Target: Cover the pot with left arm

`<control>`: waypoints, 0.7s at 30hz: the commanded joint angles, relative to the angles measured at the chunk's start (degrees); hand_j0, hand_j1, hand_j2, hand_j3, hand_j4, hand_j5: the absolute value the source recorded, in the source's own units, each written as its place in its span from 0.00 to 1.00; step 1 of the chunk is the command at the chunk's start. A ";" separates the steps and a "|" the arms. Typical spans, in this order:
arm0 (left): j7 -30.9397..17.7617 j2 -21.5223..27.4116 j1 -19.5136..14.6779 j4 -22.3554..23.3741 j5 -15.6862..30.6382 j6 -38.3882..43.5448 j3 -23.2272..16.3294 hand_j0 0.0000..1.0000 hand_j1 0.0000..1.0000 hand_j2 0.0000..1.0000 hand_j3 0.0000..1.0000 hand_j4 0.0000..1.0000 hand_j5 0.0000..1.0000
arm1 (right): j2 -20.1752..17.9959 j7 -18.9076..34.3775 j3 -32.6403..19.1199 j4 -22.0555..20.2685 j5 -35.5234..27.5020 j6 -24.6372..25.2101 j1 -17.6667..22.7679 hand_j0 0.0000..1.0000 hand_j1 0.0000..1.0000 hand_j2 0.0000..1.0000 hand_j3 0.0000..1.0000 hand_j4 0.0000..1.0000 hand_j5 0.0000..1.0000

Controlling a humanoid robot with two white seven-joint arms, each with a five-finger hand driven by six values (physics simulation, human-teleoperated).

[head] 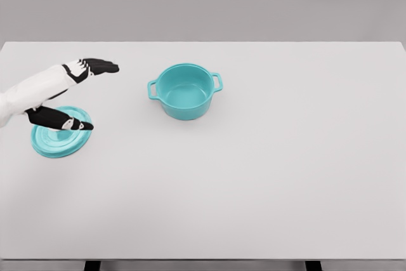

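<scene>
A teal pot [185, 90] with two side handles stands uncovered on the white table, a little left of the middle. Its teal lid [58, 138] lies flat near the table's left edge, well apart from the pot. My left hand [103, 97] comes in from the left above the lid. It is open, with the black fingers [98, 66] stretched toward the pot and the thumb [63, 120] lying across the lid's top, hiding its knob. Nothing is held in the hand. The right arm does not show.
The white table [285, 176] reaches from edge to edge of the view, with its front edge at the bottom. Behind it is a plain grey wall. Only the pot and the lid stand on it.
</scene>
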 commanded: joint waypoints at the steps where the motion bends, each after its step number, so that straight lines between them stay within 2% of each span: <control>1: 0.03 0.61 0.00 -0.89 1.08 0.01 -0.79 1.00 1.00 1.00 1.00 1.00 1.00 | 0.00 0.19 0.10 0.04 0.06 -0.03 0.00 1.00 1.00 1.00 1.00 1.00 1.00; 8: 0.03 0.44 0.26 -2.21 0.38 0.01 -0.88 1.00 1.00 1.00 1.00 1.00 1.00 | 0.00 0.01 -0.07 0.04 0.06 -0.03 0.00 1.00 1.00 1.00 1.00 1.00 1.00; 11: 0.03 0.35 0.35 -2.12 -1.64 0.01 -0.88 1.00 1.00 1.00 1.00 1.00 1.00 | 0.00 0.01 -0.07 0.04 0.06 -0.03 0.00 1.00 1.00 1.00 1.00 1.00 1.00; 12: 0.64 0.35 0.87 -2.03 -3.22 0.01 -0.35 1.00 1.00 1.00 1.00 1.00 1.00 | 0.00 0.01 -0.07 0.04 0.06 -0.03 0.00 1.00 1.00 1.00 1.00 1.00 1.00; 14: 0.73 1.05 1.31 -2.47 -2.79 0.01 2.29 1.00 1.00 1.00 1.00 1.00 1.00 | 0.00 0.01 -0.07 0.04 0.06 -0.03 0.00 1.00 1.00 1.00 1.00 1.00 1.00; 16: 0.64 3.78 3.95 -1.42 1.95 0.01 3.17 1.00 1.00 1.00 1.00 1.00 1.00 | 0.00 0.01 -0.07 0.04 0.06 -0.03 0.00 1.00 1.00 1.00 1.00 1.00 1.00; 18: 0.12 3.78 4.30 -0.71 6.88 0.01 2.46 1.00 1.00 1.00 1.00 1.00 1.00 | 0.00 0.01 -0.07 0.04 0.06 -0.03 0.00 1.00 1.00 1.00 1.00 1.00 1.00; 19: 0.29 3.87 4.30 -0.63 7.49 0.01 2.29 1.00 1.00 1.00 1.00 1.00 1.00 | 0.00 0.01 -0.07 0.04 0.06 -0.03 0.00 1.00 1.00 1.00 1.00 1.00 1.00; 20: 0.38 4.21 4.30 -0.71 10.38 0.01 1.41 1.00 1.00 1.00 1.00 1.00 1.00 | 0.00 0.01 -0.07 0.04 -0.02 -0.03 0.00 1.00 1.00 1.00 1.00 1.00 1.00; 21: 0.29 7.20 4.21 -0.71 15.57 0.01 0.71 1.00 1.00 1.00 1.00 1.00 1.00 | 0.00 0.01 -0.07 0.04 0.06 -0.03 0.00 1.00 1.00 1.00 1.00 1.00 1.00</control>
